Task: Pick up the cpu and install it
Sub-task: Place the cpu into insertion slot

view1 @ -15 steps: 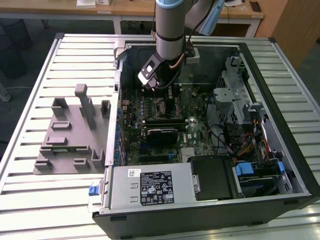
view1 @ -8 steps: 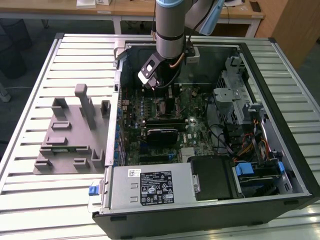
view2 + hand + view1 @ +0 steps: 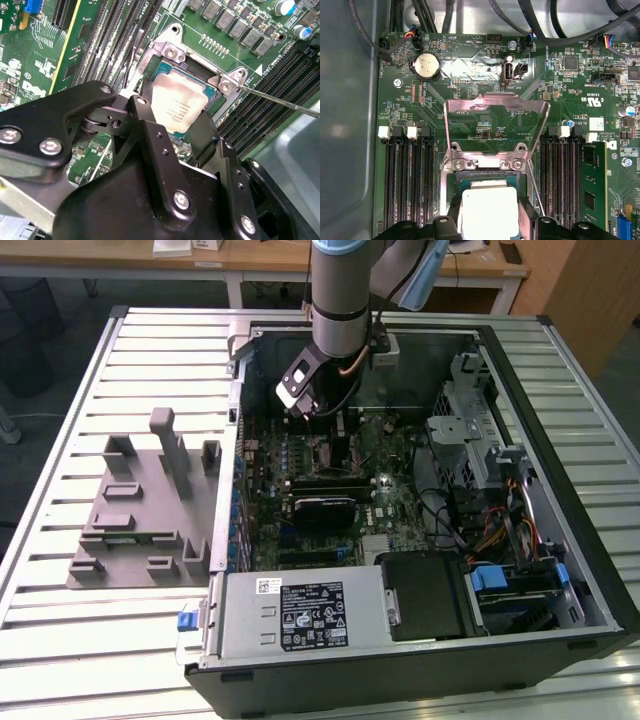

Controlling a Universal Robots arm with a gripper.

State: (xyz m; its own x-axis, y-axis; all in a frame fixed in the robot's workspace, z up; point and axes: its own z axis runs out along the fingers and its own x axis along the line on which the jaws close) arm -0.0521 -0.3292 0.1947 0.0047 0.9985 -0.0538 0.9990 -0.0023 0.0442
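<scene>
Small flat square silver cpu (image 3: 487, 210) over open dark socket (image 3: 485, 176), hinged metal plate (image 3: 495, 125) raised clear, black memory slots (image 3: 405, 185) close alongside, black fingers (image 3: 147, 130) pinching its opposite edges

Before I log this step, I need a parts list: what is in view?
table: one, pale metal slats, under everything
computer case: one, black, open on the table
tray: one, grey, on the table, exterior view's left of the case
circuit board: one, green, inside the case
power supply: one, grey, along the case's edge nearest the exterior camera
coin battery: one, silver, on the circuit board
cpu: one, silver, at the open socket
metal plate: one, silver, hinged up beside the cpu
arm: one, grey, reaching into the case
gripper: one, black, over the cpu
</scene>
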